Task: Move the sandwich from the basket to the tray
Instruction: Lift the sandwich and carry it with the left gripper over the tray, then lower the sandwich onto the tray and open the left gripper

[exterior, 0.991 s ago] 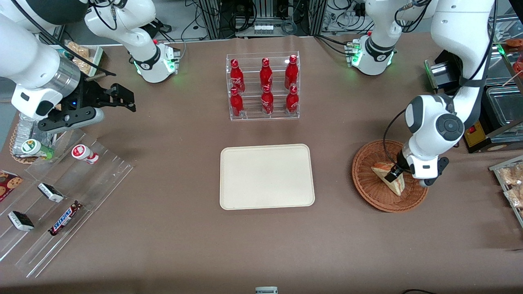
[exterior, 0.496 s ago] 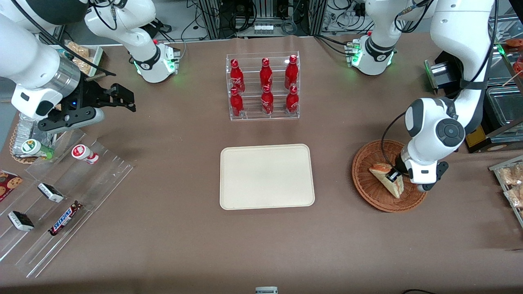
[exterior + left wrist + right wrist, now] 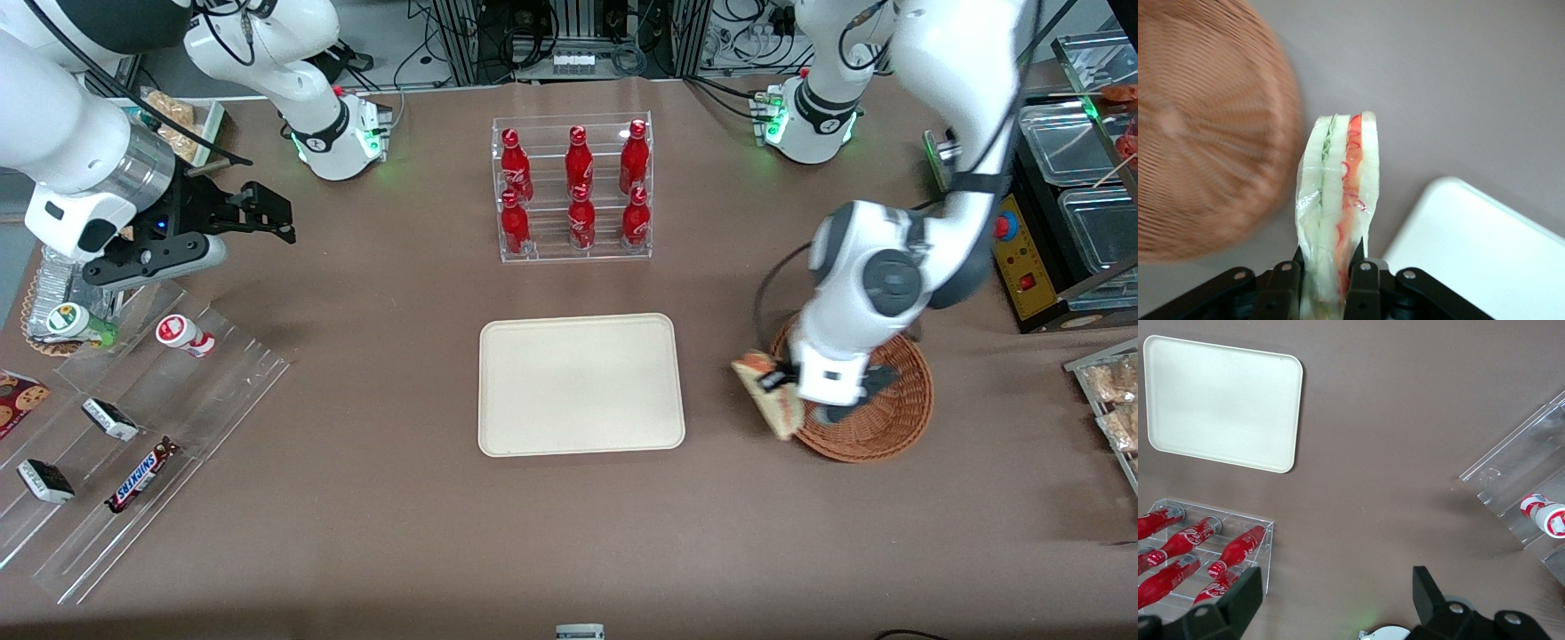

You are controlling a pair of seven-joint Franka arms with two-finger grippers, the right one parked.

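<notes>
The fingers (image 3: 1363, 270) of the left gripper (image 3: 1328, 270) pinch the sandwich (image 3: 1337, 220) on both sides, cut edge pointing away from them. It's lifted over the rim of the basket (image 3: 893, 418), with bare tabletop (image 3: 725, 391) between it and the tray (image 3: 580, 384).

sandwich (image 3: 770, 396) lifted from basket (image 3: 889, 418), gripper (image 3: 782, 384) nearer tray (image 3: 581, 384)

The white left arm bends down from its base, its wrist pointing downward above the brown table. Its black two-finger gripper (image 3: 775, 384) (image 3: 1329, 267) is clamped on the pale triangular sandwich wedge (image 3: 770, 396) (image 3: 1337, 200), one finger (image 3: 1362, 277) pressed against each bread face, holding it in the air.
</notes>
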